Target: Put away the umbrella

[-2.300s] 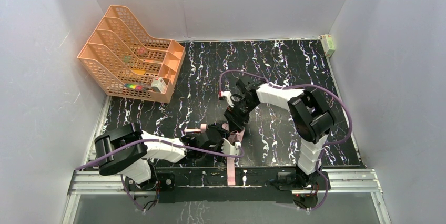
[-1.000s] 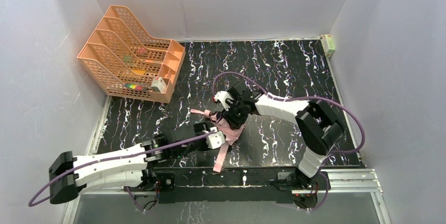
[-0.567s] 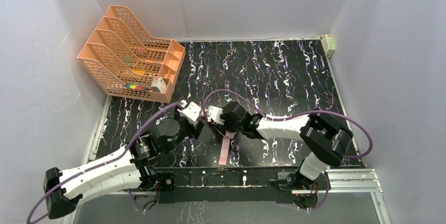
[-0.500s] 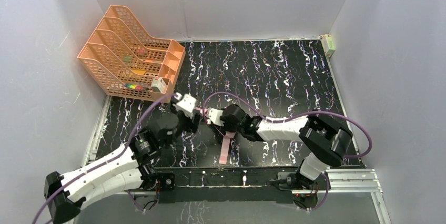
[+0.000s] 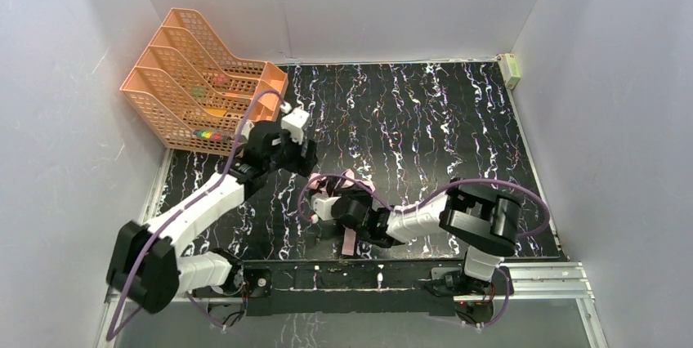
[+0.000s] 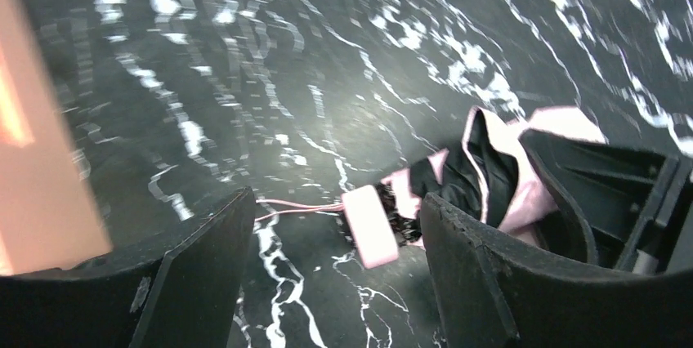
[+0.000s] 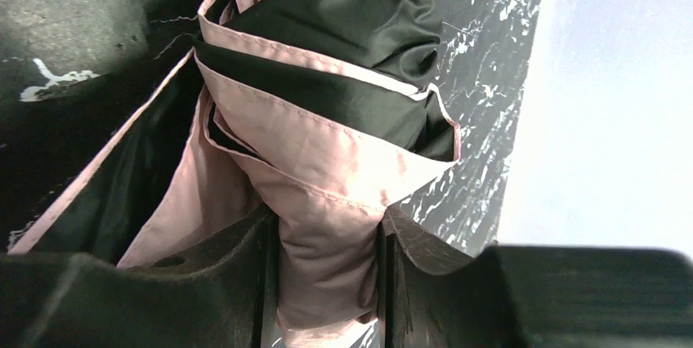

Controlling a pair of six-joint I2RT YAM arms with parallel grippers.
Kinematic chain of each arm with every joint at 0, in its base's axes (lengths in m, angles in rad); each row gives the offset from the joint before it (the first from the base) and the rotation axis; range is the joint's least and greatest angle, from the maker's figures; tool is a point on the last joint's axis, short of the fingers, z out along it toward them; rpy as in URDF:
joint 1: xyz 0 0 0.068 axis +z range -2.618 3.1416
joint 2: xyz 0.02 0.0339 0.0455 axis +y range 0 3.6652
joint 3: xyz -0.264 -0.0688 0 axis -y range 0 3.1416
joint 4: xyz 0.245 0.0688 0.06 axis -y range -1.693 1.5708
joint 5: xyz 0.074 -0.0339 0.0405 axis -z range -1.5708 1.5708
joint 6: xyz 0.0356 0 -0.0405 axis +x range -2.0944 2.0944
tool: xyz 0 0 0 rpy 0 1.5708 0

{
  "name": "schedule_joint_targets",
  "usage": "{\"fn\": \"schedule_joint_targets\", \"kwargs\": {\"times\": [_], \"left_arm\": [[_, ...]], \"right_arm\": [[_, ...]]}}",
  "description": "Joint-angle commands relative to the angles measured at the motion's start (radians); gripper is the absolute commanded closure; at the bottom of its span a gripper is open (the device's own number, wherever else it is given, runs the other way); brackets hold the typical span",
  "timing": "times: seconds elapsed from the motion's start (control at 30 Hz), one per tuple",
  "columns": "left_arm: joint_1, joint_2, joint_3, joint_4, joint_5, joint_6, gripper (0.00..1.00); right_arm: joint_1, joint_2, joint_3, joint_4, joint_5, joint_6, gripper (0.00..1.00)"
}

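Orange plastic mesh desk organizer sits at the far-left corner of the black white-veined table. Its front slot holds a row of small coloured bits and a pale box; the slots behind hold yellow and pinkish bits too small to identify. Compact pink-and-black folding umbrella is near the table's front centre, folded but loose. Its pale handle points toward the left gripper, and the canopy end sits in the right gripper, so the long axis runs between the 2. Right fingers pinch bunched pink fabric. Left fingers are spread wide and empty, near the organizer.
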Motion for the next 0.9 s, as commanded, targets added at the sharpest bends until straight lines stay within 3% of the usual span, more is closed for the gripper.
{"fn": "schedule_joint_targets", "kwargs": {"times": [0.0, 0.23, 0.53, 0.87], "left_arm": [[0.006, 0.111, 0.069, -0.071, 0.358, 0.226, 0.27], [0.006, 0.253, 0.086, -0.101, 0.587, 0.416, 0.23], [-0.002, 0.378, 0.124, -0.148, 0.714, 0.530, 0.13], [-0.090, 0.533, 0.157, -0.260, 0.708, 0.615, 0.16]], "right_arm": [[0.082, 0.122, -0.062, -0.189, -0.116, 0.033, 1.00], [0.131, 0.127, -0.080, -0.150, -0.132, 0.037, 1.00], [0.143, 0.081, -0.111, -0.144, -0.120, 0.023, 1.00], [0.144, 0.059, -0.128, -0.145, -0.105, 0.033, 1.00]]}}
